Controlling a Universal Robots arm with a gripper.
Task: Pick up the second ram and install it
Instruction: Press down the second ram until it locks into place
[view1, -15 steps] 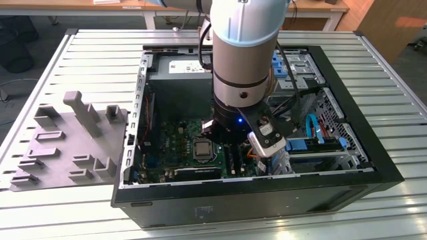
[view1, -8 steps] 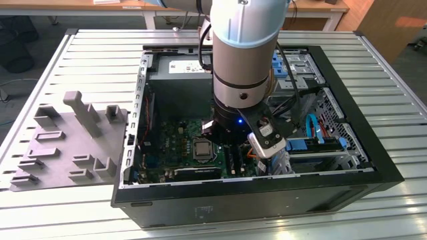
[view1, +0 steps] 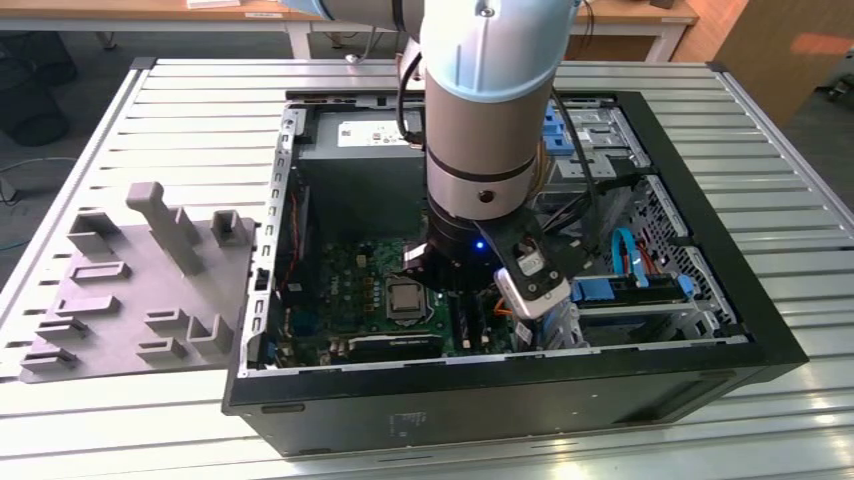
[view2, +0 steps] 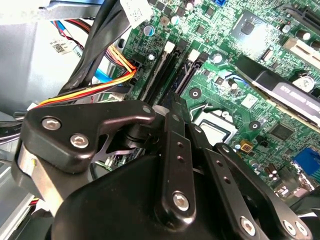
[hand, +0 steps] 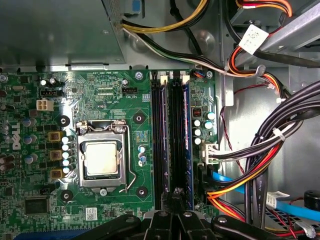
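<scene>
The open computer case lies on its side with the green motherboard facing up. Four black ram slots run side by side next to the processor socket; in the second wrist view they are the dark ram slots ahead of the fingers. My gripper is lowered inside the case, its black fingers close together over the near end of a middle slot. A dark strip fills that slot; whether it is a ram stick is not clear, and the fingers do not pinch it. The arm covers the slots in the exterior view.
Bundled power and data cables crowd one side of the slots. The grey power supply sits at the far end of the case. A grey moulded parts holder rests on the slatted table at the exterior view's left.
</scene>
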